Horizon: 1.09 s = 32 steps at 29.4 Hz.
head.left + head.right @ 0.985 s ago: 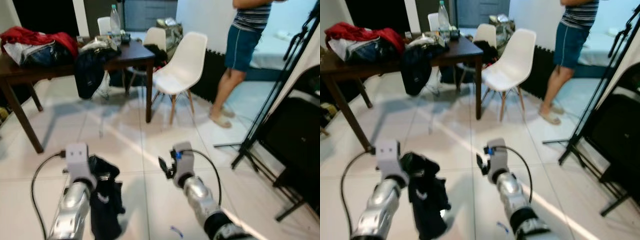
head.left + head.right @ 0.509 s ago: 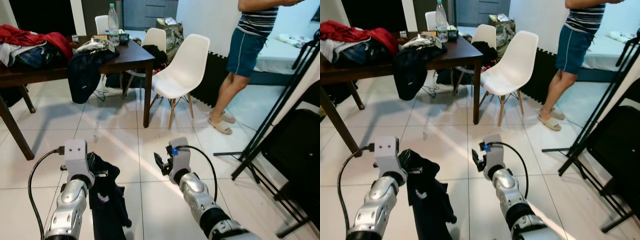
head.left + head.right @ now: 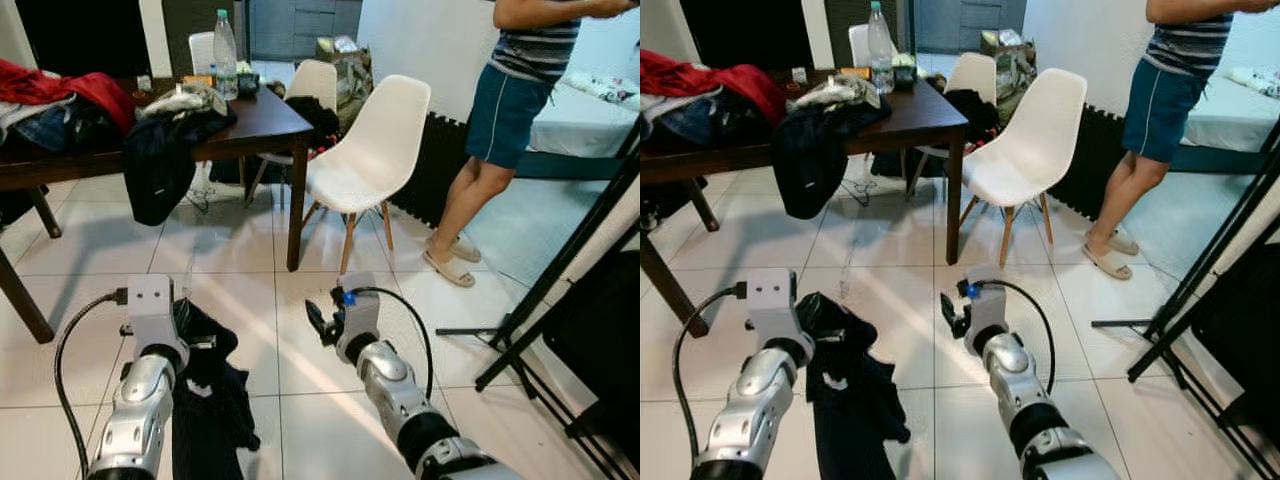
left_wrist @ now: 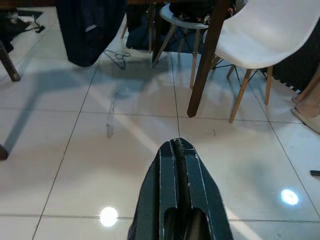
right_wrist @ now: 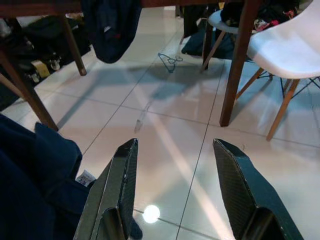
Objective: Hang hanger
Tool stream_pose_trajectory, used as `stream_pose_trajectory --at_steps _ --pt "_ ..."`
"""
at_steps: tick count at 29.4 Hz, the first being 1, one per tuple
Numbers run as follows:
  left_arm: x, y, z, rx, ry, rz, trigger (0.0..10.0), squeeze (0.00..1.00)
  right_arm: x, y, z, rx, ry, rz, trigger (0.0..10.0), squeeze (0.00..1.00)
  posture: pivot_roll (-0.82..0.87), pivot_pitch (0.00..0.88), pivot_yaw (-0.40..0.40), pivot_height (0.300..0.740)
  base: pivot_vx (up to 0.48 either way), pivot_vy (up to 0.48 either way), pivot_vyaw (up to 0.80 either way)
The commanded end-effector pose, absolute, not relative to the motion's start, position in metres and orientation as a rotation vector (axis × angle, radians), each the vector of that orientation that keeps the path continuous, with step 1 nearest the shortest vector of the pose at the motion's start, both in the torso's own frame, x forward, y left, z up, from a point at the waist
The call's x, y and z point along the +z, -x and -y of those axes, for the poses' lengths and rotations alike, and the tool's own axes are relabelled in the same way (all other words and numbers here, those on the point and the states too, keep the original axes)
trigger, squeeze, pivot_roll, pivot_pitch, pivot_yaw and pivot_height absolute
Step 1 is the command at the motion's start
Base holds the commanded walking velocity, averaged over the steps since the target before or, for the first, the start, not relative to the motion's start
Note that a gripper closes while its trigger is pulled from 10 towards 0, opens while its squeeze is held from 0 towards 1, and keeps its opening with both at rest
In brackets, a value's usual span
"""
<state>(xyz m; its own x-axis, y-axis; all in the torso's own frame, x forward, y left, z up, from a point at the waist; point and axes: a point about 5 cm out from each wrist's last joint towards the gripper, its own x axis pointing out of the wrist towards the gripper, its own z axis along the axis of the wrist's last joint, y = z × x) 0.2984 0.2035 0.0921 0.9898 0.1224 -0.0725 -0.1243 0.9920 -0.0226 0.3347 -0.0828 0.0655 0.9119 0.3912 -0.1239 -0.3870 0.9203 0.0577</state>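
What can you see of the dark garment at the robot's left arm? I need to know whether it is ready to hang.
The dark garment is navy or black cloth, crumpled, hanging limp beside the left gripper, whose fingers are shut. It has a small pale mark near the upper part. A thin metal piece, maybe a hanger, shows at its top. Its lower edge looks close to the tiled floor.

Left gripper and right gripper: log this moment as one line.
left gripper: shut, dark garment beside it | right gripper: open, empty | hanger: on floor by table
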Motion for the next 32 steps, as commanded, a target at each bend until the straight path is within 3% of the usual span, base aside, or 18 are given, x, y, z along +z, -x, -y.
stream_pose_trajectory --at_steps 1,19,32 --pt "0.101 -0.301 -0.2 0.109 0.027 -0.036 10.0 0.0 0.067 -0.336 0.086 0.391 -0.041 -0.125 10.0 0.0 0.19 0.008 -0.059 0.74 0.424 0.0 0.0" --pt "0.11 -0.302 -0.207 0.128 0.008 -0.009 10.0 0.0 0.068 -0.336 0.084 0.412 -0.046 -0.124 10.0 0.0 0.19 0.005 -0.065 0.74 0.425 0.0 0.0" --pt "0.204 -0.317 -0.234 0.159 -0.122 0.262 10.0 0.0 0.069 -0.337 0.083 0.419 -0.05 -0.124 10.0 0.0 0.2 0.0 -0.072 0.74 0.425 0.0 0.0"
